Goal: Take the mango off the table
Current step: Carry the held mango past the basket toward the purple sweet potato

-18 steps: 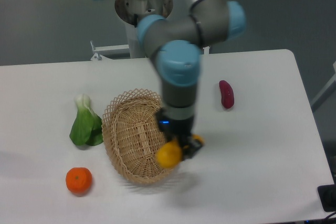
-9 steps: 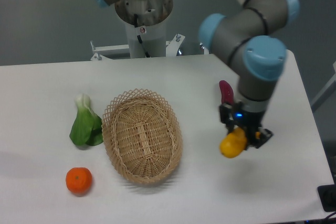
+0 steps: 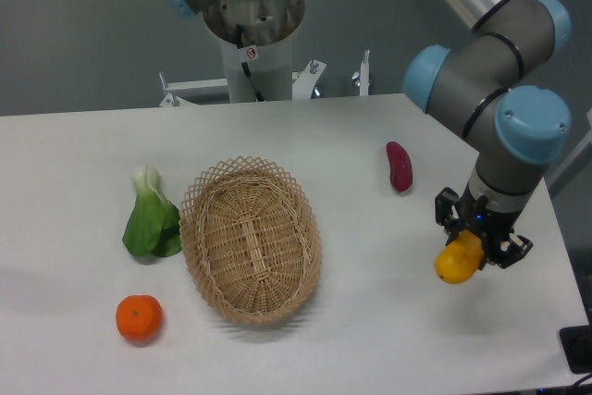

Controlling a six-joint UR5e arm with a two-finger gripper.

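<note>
The smooth, glossy yellow-orange oblong mango (image 3: pixel 455 264) hangs above the right side of the large flat white desk (image 3: pixel 370 339), clamped in the black two-finger claw (image 3: pixel 476 245); it looks firm but slippery, so a hold across its middle seems safest. The dark red-purple oblong vegetable (image 3: pixel 400 166) lies near on the left, the oval wicker basket (image 3: pixel 250 238), the green leafy vegetable (image 3: pixel 152 219) and the round orange fruit (image 3: pixel 139 317) are well apart, and nothing stands in the way.

Arm comes in from the top of the shot and bends down on the right side, grey links with light blue joint caps. Wrist points pretty much straight down. The gripper (image 3: pixel 467 254) hangs off the bottom of it, black fingers clamped on the mango (image 3: pixel 456 263), with a little blue light glowing on its body.
</note>
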